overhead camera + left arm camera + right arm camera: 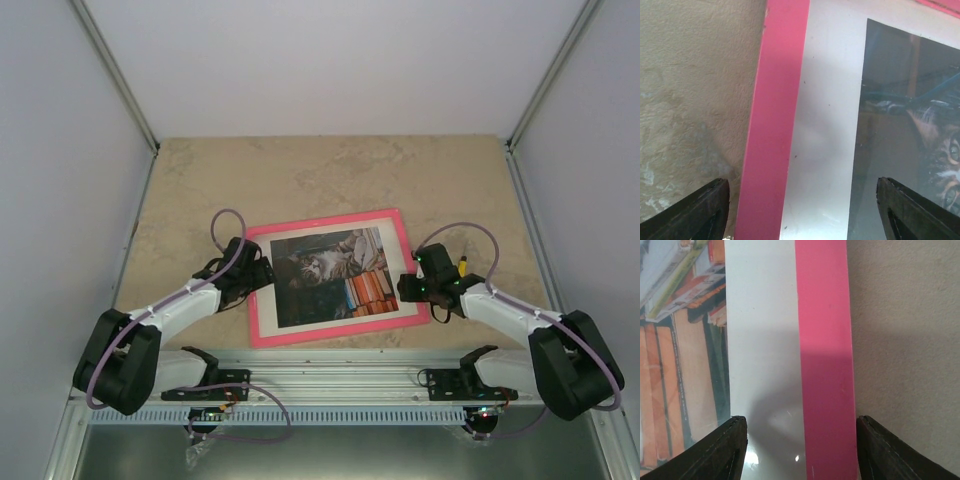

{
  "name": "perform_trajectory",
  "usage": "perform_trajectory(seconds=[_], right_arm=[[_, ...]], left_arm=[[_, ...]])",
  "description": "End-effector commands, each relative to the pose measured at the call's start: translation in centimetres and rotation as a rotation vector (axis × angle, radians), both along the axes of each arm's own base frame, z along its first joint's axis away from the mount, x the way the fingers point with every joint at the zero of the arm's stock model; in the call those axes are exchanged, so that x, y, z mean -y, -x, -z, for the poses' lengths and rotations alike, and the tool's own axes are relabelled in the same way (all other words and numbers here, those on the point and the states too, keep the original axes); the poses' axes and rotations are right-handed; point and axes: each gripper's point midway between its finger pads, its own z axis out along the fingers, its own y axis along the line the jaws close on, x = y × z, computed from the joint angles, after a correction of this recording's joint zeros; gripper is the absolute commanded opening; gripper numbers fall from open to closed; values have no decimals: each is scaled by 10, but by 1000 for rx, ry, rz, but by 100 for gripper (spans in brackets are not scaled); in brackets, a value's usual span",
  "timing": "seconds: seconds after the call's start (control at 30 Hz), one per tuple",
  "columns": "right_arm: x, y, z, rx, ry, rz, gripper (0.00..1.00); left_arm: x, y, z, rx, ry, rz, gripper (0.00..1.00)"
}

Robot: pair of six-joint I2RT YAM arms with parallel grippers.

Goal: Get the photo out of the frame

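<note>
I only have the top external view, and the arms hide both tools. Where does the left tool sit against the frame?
Observer: Left wrist view shows the left tool open, straddling the pink left rail of the frame: one finger over the table, the other over the photo.
Operator: And the right tool?
Observer: The right tool is open too, straddling the right rail, inner finger at the edge of the white mat, outer over the table.
Operator: Any glazing?
Observer: Glints on the mat in the right wrist view suggest a glossy cover.

Bright even light, soft shadows, faint glare, slight blur
</note>
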Motion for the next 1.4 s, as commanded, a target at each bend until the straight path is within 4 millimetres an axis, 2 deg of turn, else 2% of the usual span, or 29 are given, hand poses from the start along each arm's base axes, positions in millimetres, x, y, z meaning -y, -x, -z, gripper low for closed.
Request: perform_trajectory(seconds=[0.0, 0.3, 0.5, 0.67, 0.87, 1.0, 1.13, 1.37], right_arm=[[6, -3, -9, 22, 38, 30, 61], [12, -8, -14, 35, 83, 59, 59], [14, -11, -14, 38, 109, 64, 53], [11, -11, -12, 36, 109, 53, 39], [8, -12, -7, 20, 116, 45, 30], [7, -12, -4, 12, 125, 43, 18], [6, -15, -13, 37, 120, 45, 13], [5, -16, -24, 63, 109, 45, 3]], left_arm=[[-4, 9, 5, -22, -17, -16, 81], [-7, 18, 10, -46, -47, -20, 72], [-8, 23, 18, -78, -89, -9, 66], [-4, 25, 23, -98, -110, 7, 61], [-4, 27, 28, -113, -148, 12, 53], [-4, 27, 28, -115, -166, 11, 46], [-4, 25, 23, -102, -168, 5, 36], [-3, 20, 10, -66, -153, -1, 25]])
